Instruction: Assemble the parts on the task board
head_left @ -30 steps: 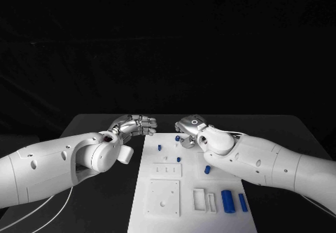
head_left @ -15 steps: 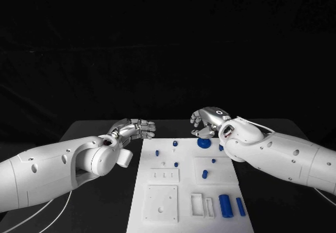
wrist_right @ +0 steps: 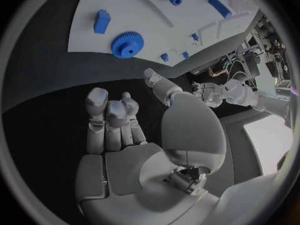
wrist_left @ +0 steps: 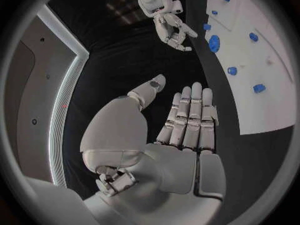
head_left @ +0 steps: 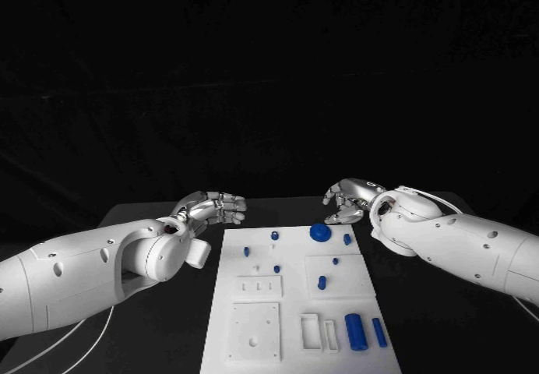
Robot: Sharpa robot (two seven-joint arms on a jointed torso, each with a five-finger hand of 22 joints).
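Basically, head view: the task board [head_left: 297, 300] lay mid-table with both hands off its far end. The left hand [head_left: 213, 208] hovered over bare table just beside the board's far left corner, fingers partly curled, holding nothing. The right hand [head_left: 353, 200] hung just past the far right corner, fingers bent in, nothing visible in them. A blue gear [head_left: 320, 231] sat on the board near that hand, apart from the fingers. Small blue pegs [head_left: 274, 234] were dotted across the far half; two long blue cylinders [head_left: 356, 330] lay side by side at the near right, next to the slotted white blocks [head_left: 313, 331].

Left wrist view: the left hand's [wrist_left: 181, 130] fingers were straight and close together, palm empty, so I'd call it open and parked clear of the board edge [wrist_left: 262, 115], probably to keep the workspace free. The right hand [wrist_left: 172, 27] appeared across the table, near the gear [wrist_left: 214, 43].

Right wrist view: the right hand [wrist_right: 134, 135] was empty, fingers loosely bent and spread, thumb out, over dark table short of the board [wrist_right: 125, 5]. Gear [wrist_right: 127, 44] lay flat just inside the board edge, a blue block [wrist_right: 102, 21] beside it. My read: gear not yet seated on anything, assembly barely started.
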